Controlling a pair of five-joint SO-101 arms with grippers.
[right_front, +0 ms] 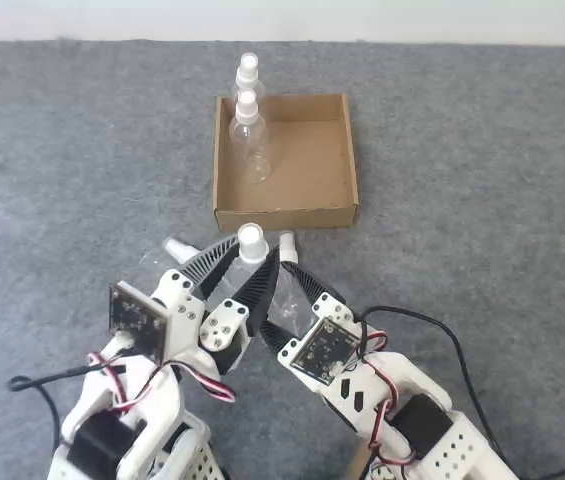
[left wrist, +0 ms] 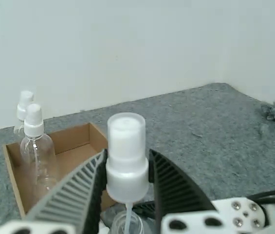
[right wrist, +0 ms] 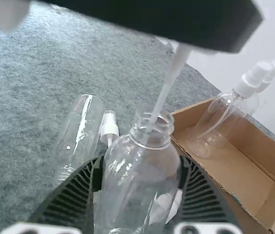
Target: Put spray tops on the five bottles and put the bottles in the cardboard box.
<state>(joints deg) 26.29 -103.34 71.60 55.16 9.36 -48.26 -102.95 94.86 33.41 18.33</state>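
**A:** Where was the spray top [left wrist: 126,146]?

**B:** It was clamped upright in the left end effector [left wrist: 126,163], directly above the open bottle [right wrist: 138,185]. The right end effector [right wrist: 139,165] gripped that bottle round its body, just in front of the cardboard box [right_front: 287,215].

**A:** Lined up?

**B:** Nearly. The dip tube [right wrist: 165,92] slanted down into the neck, and the cap wasn't seated. I judged the next move to be a straight descent along the bottle's upright axis. Two capped bottles [right_front: 252,140] stood at the box's far corner.
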